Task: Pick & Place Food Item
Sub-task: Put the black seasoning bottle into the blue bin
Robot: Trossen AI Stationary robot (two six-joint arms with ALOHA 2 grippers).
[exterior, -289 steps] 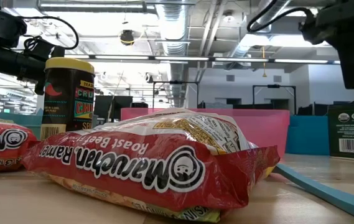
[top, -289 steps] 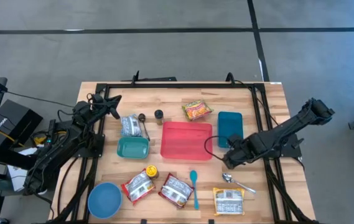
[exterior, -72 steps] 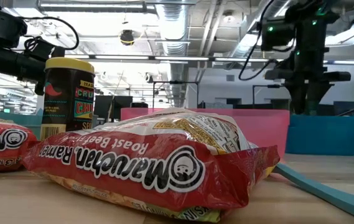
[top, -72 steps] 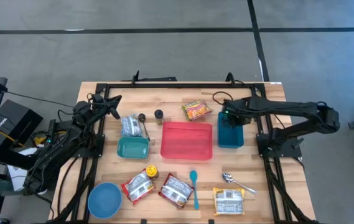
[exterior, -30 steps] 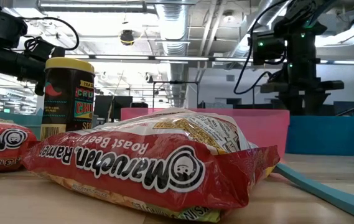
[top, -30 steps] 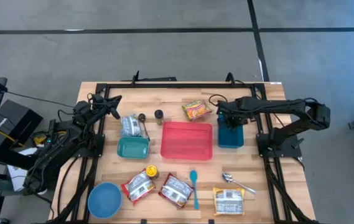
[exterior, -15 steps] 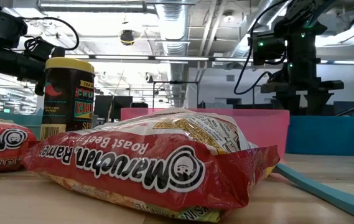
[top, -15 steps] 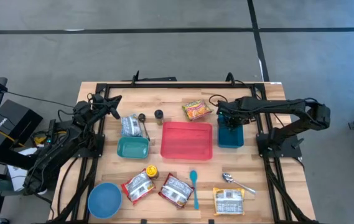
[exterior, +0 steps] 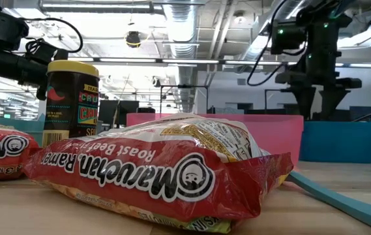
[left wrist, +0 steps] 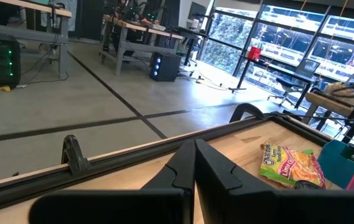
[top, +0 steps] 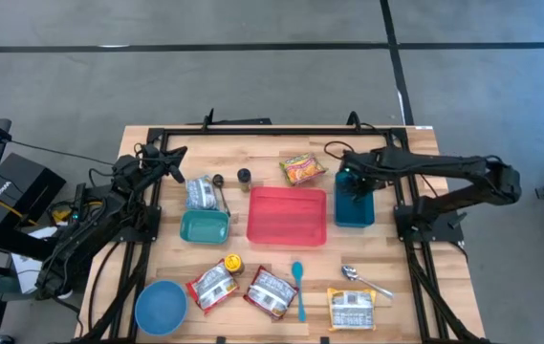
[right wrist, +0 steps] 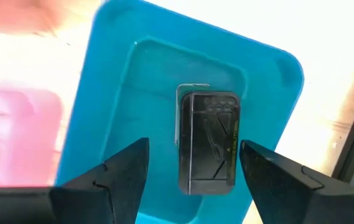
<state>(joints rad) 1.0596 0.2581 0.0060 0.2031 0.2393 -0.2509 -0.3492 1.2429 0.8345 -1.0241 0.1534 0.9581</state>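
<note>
the right tool [right wrist: 189, 163] hangs above the blue tray [top: 354, 201] on the right side of the table [top: 415, 306], its two dark fingers [right wrist: 117, 168] spread wide and holding nothing. directly below them a dark food box [right wrist: 208, 142] lies flat in the middle of the tray's recess, apart from both fingers. in the low view the same tool [exterior: 319, 103] stands above the tray's rim [exterior: 338, 140], pointing straight down.

just left of the blue tray sits a pink tray [top: 287, 217], and beyond it, toward the far edge, a yellow snack bag [top: 302, 169]. a teal container [top: 204, 227] lies further left. along the near edge are two red ramen packets [top: 270, 291], a blue spoon [top: 298, 287], a metal spoon [top: 362, 279], a blue bowl [top: 161, 308] and a boxed packet [top: 351, 310].

the left tool [left wrist: 194, 163] waits at the far left corner of the table, its fingers pressed together with nothing between them.
</note>
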